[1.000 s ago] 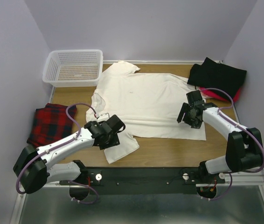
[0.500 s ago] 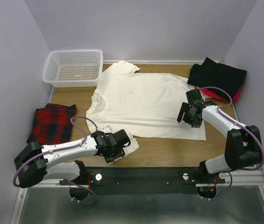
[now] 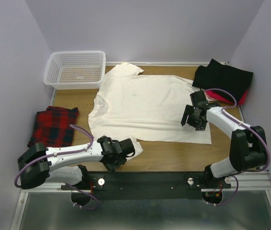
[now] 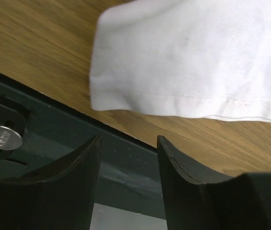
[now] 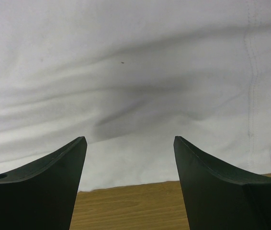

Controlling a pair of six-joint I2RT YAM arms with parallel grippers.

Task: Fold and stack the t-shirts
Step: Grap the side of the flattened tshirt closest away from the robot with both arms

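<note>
Left gripper (image 4: 128, 137) is seen low at the near edge of the table (image 3: 174, 155), with its jaws parted to a middling width and nothing held between them. Its fingers are poised over the dark mounting rail (image 4: 126, 163) and the strip of bare wood beside it. Just beyond the fingertips the near sleeve (image 4: 197, 57) of the cream-white t-shirt (image 3: 145, 100) is found, lying flat on the wood with its hem turned towards the gripper. No contact with the cloth is shown.

Over on the other side, the right gripper (image 5: 129, 139) is held above the right-hand near corner of the same shirt. Its jaws are spread wide and nothing is gripped. A soft shadow is cast on the cloth between the fingers. The stitched side hem is seen to the right and the cloth's near edge just past the fingertips. Whether the fingertips touch the cloth cannot be told.

The cream-white t-shirt is spread across the middle of the table, front down or up not being clear. The black t-shirt (image 3: 224, 76) is bunched at the far right corner, with the red t-shirt (image 3: 243, 98) peeking out from under it. A white basket (image 3: 78, 53) is set at the far left, and a red-and-dark checked cloth (image 3: 53, 125) is laid at the left edge.
</note>
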